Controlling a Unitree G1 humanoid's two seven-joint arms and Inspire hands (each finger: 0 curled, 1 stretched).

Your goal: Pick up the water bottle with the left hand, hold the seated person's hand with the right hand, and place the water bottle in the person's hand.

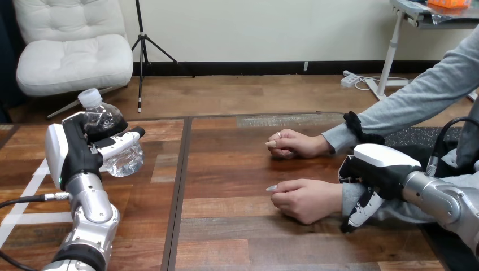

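Observation:
My left hand [72,151] is raised over the table's left part, with its fingers and thumb curled round a clear water bottle [117,159]. The bottle tilts, its white cap up and to the left. At the right, the person's two hands rest on the table as loose fists: the nearer hand [305,199] and the farther hand [296,144]. My right hand [379,166] sits on top of the nearer hand's wrist. Its thumb reaches down the near side of the grey sleeve, and the fingers are on the far side.
The wooden table [237,243] has a dark seam running front to back left of the middle. White tape strips [25,212] lie on its left part. The person's grey-sleeved forearms reach in from the right edge.

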